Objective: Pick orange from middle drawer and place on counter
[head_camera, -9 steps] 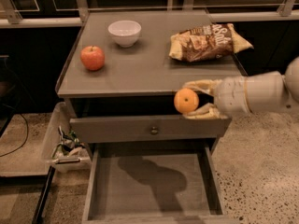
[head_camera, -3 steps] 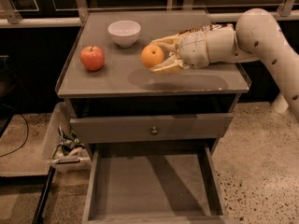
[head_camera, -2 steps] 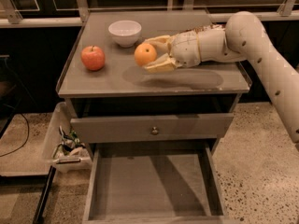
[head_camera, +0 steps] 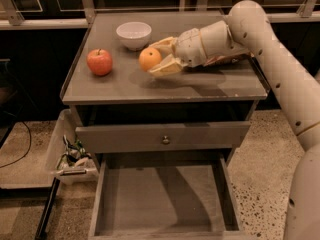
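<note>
Fingers [head_camera: 165,68] of the pale 2-finger gripper [head_camera: 153,59] are seen closed on the small, round, dull-skinned orange [head_camera: 149,58], 1 lying over it and 1 under it, so that the fruit is cradled against rolling. The gripper is held over the flat grey counter [head_camera: 210,84], to the right of the red apple with a stem [head_camera: 99,62] and the white ceramic bowl [head_camera: 133,34], touching neither. A shadow is cast on the grey top just below the orange, so it is judged to be carried slightly above the surface; contact cannot be confirmed. This bare patch is probably chosen because the fruit can be set down there without the apple or bowl being knocked.

Below, the wide grey middle drawer [head_camera: 160,204] is left pulled out with its floor bare, which suits a pick already made. Only the lowering and release are judged to be left.
</note>
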